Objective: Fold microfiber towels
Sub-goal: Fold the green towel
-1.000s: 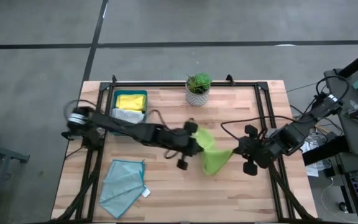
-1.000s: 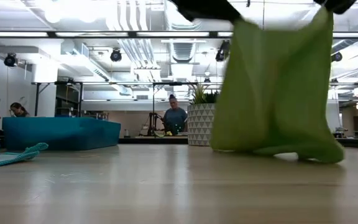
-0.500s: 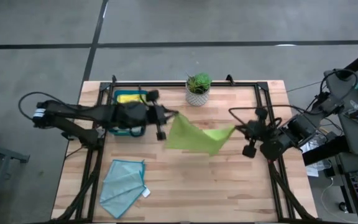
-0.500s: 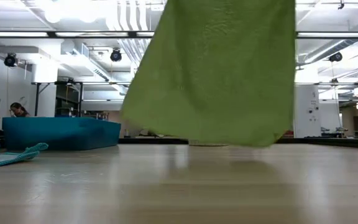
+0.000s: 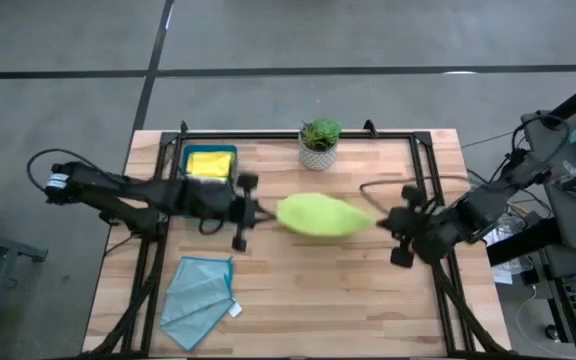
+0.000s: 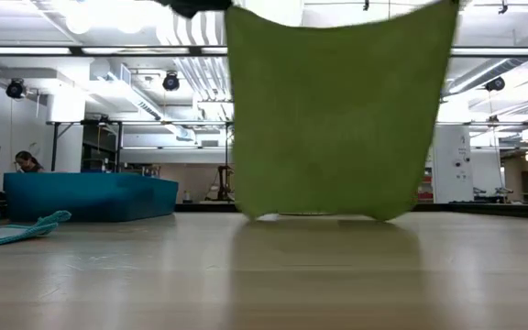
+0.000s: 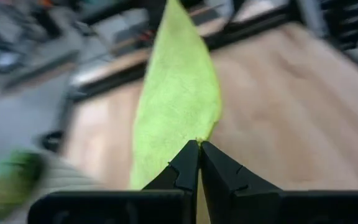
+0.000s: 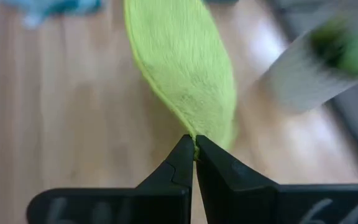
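Wooden worktop (image 5: 298, 290) under two dark arms, viewed from overhead and from table height. Stretched between the arms above mid-worktop, a lime green towel (image 5: 320, 215) — hanging as a broad sheet in the low view, lower edge at or just above the boards, contact impossible to tell. Clamped tight on the towel's one upper corner, the left gripper (image 7: 199, 145), reaching in from the left side; clamped on the opposite corner, the right gripper (image 8: 195, 143), reaching in from the right. In both wrist views, fingers pressed together with the green edge pinched at their tips.

Toward the left rear corner, a dark teal tray (image 5: 230, 152) holding a yellow towel (image 5: 208, 162), partly covered by the left arm. Near the front left corner, lying loose and somewhat rumpled on the wood, a light teal towel (image 5: 198, 296) with a white tag (image 5: 234, 310) at its edge — well apart from the green one. At the rear middle, a small potted plant (image 5: 318, 142) in a patterned white pot, just behind the raised towel. Beyond the worktop in the low view, far left, a seated person (image 6: 26, 163) in an open workspace.
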